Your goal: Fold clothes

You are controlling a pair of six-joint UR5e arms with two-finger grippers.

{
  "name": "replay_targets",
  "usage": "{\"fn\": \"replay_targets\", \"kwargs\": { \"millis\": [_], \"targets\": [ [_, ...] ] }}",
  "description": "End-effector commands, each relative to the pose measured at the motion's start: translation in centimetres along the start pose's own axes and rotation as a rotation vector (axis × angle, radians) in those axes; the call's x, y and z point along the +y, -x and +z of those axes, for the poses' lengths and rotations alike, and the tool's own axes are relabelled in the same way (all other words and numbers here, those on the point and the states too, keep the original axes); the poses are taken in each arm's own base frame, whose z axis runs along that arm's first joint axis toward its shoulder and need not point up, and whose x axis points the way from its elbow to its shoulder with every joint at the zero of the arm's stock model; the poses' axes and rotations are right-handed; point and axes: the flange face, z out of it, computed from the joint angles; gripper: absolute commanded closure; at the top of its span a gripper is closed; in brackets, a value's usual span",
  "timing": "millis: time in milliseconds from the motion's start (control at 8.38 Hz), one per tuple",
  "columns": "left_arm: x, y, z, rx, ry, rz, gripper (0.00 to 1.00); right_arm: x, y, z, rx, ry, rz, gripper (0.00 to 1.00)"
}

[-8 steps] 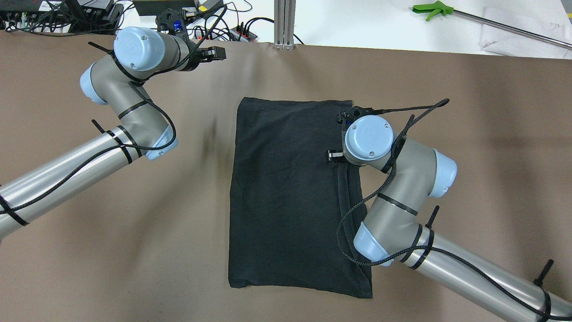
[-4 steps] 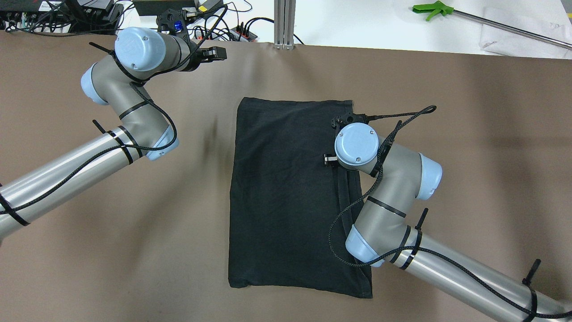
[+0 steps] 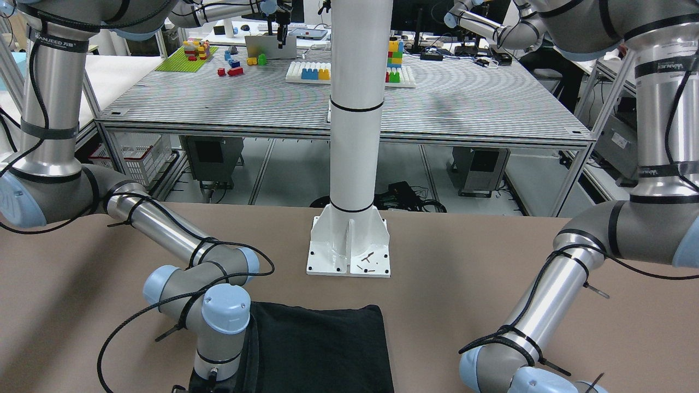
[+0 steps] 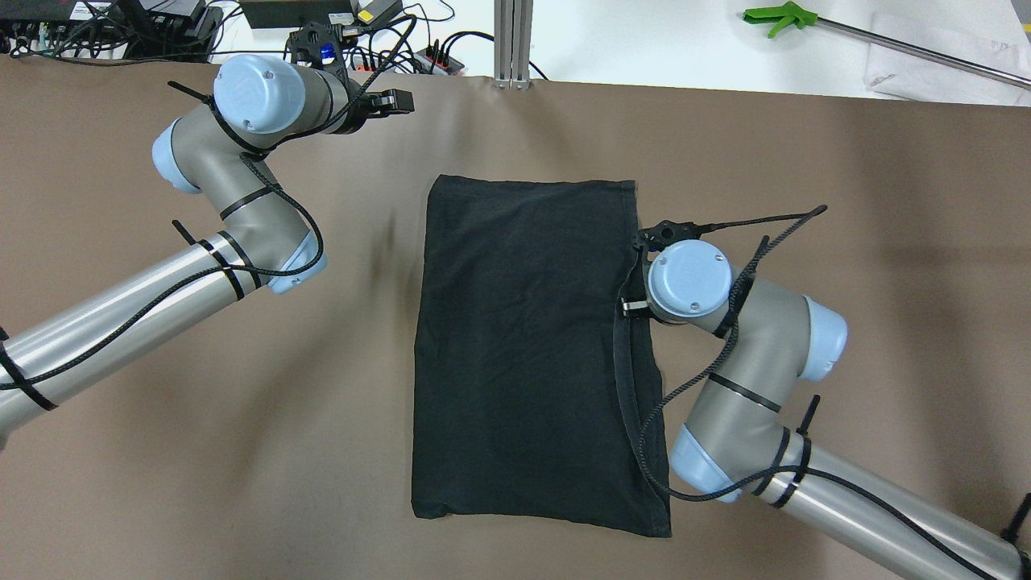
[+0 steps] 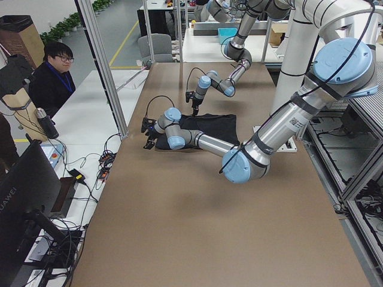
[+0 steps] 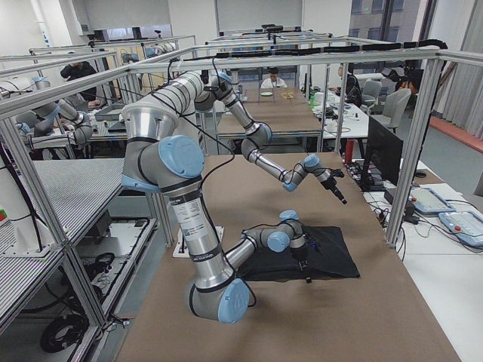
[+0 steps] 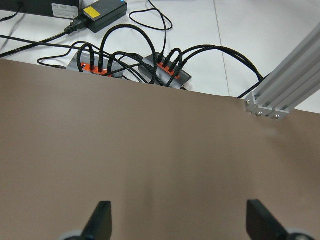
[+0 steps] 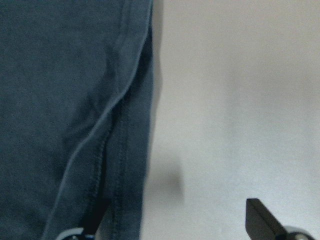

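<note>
The black garment (image 4: 523, 354) lies flat as a rectangle in the middle of the brown table, its hemmed edge (image 8: 120, 100) on the right. It also shows in the front view (image 3: 322, 344). My right gripper (image 4: 631, 306) points down at that right edge, partly hidden under its wrist. In the right wrist view it (image 8: 170, 232) is open, one finger over the hem, the other fingertip (image 8: 262, 220) over bare table. My left gripper (image 4: 395, 101) is open and empty over bare table near the far edge, fingers (image 7: 102, 220) wide apart.
Power strips and cables (image 7: 130, 65) and an aluminium post (image 4: 512, 40) lie beyond the table's far edge. A green-handled grabber (image 4: 777, 16) lies at the far right. The white pole base (image 3: 349, 251) stands on the near side between my arms.
My right wrist first drifted left over the garment, then moved right to its right edge. My left arm shifted slightly right.
</note>
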Motion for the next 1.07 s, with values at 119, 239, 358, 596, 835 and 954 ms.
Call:
{"fn": "replay_targets", "kwargs": {
  "millis": [119,239,358,596,835,954],
  "targets": [
    [0.3,-0.2,0.0,0.002,0.003,0.000,0.05,1.6,-6.7,-2.6,-0.010,-0.012,-0.140,0.06],
    [0.3,-0.2,0.0,0.002,0.003,0.000,0.05,0.3,-4.2,-4.1,-0.039,-0.034,-0.117,0.06],
    [0.3,-0.2,0.0,0.002,0.003,0.002,0.05,-1.3,-1.6,-4.8,-0.053,-0.039,-0.050,0.06],
    [0.3,-0.1,0.1,0.001,0.002,0.003,0.05,0.0,1.8,-4.8,-0.079,-0.018,-0.010,0.06],
    [0.4,0.0,0.2,-0.003,0.005,0.003,0.05,3.4,4.3,-4.0,-0.092,0.004,-0.053,0.06],
    [0.2,0.1,0.2,-0.003,0.004,0.002,0.05,3.9,4.9,-4.1,-0.097,0.009,-0.044,0.06]
  ]
}}
